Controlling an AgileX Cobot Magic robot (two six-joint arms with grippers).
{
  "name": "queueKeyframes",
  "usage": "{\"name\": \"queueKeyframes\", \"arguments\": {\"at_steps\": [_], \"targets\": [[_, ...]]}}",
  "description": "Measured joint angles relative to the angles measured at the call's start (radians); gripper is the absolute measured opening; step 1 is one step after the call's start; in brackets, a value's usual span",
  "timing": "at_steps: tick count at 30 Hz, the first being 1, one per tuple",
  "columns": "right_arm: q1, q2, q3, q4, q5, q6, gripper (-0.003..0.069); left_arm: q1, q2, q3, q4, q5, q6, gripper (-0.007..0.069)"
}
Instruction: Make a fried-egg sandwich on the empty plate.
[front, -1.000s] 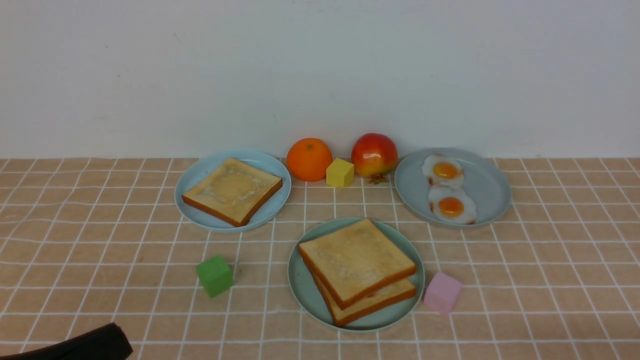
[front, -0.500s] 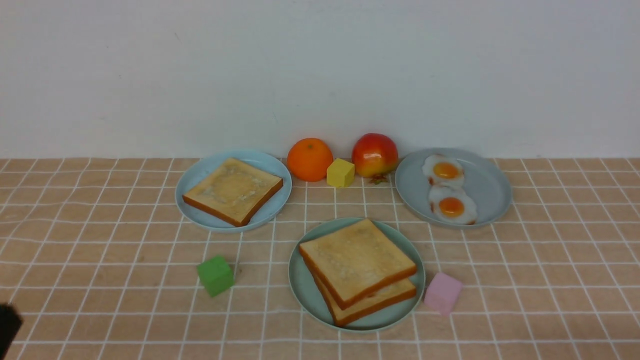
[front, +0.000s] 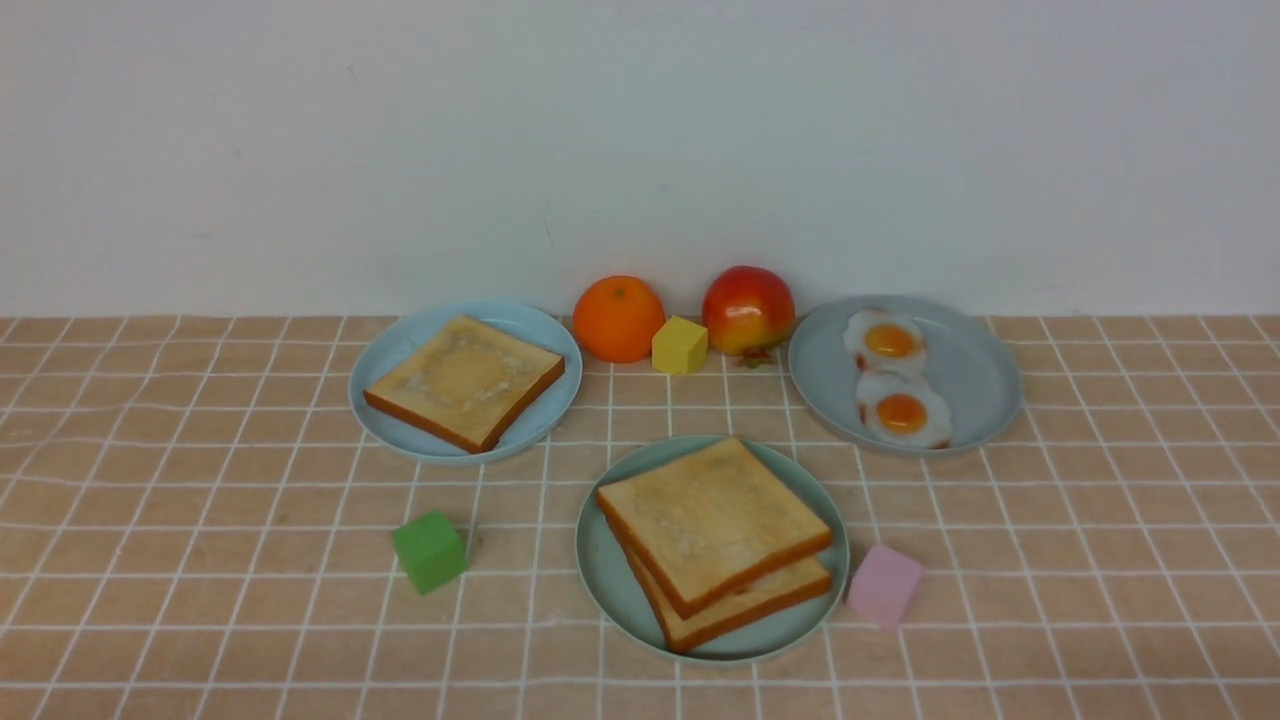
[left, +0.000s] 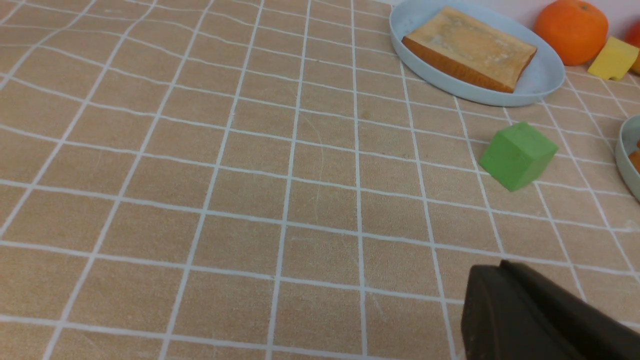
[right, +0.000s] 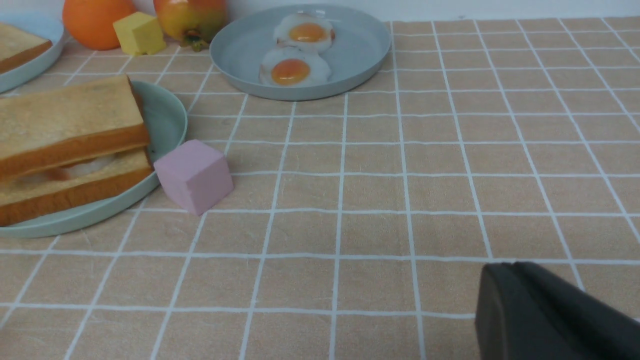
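Observation:
The fried-egg sandwich (front: 715, 540), two toast slices stacked, lies on the mint-green plate (front: 600, 575) in the middle front. In the right wrist view the sandwich (right: 65, 145) shows a white sliver of the fried egg (right: 90, 166) between the slices, on the same plate (right: 167, 120). Neither gripper shows in the front view. My left gripper (left: 500, 266) is shut and empty above bare cloth, near the green cube. My right gripper (right: 511, 266) is shut and empty above bare cloth, right of the pink cube.
A spare toast slice (front: 465, 380) lies on the pale blue plate (front: 400, 340). Two small eggs (front: 903, 412) lie on the grey-blue plate (front: 975, 370). An orange (front: 618, 318), yellow cube (front: 680, 345) and apple (front: 748, 310) stand at the back. A green cube (front: 430, 550) and pink cube (front: 884, 585) flank the sandwich.
The dark left arm part at the front view's lower left corner has drawn back out of that view. The sandwich and plates have not moved.

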Motion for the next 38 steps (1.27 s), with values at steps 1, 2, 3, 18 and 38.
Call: {"name": "queueKeyframes", "arguments": {"at_steps": [1, 2, 3, 18, 38], "targets": [[0.0, 0.0, 0.0, 0.0, 0.0, 0.0, 0.0022, 0.0, 0.0, 0.0, 0.0, 0.0, 0.0, -0.0013], [0.0, 0.0, 0.0, 0.0, 0.0, 0.0, 0.0022, 0.0, 0.0, 0.0, 0.0, 0.0, 0.0, -0.0013], [0.0, 0.0, 0.0, 0.0, 0.0, 0.0, 0.0023, 0.0, 0.0, 0.0, 0.0, 0.0, 0.0, -0.0013], [0.0, 0.0, 0.0, 0.0, 0.0, 0.0, 0.0046, 0.0, 0.0, 0.0, 0.0, 0.0, -0.002, -0.0013], [0.0, 0.0, 0.0, -0.001, 0.0, 0.0, 0.0067, 0.0, 0.0, 0.0, 0.007, 0.0, -0.002, -0.0013]]}}
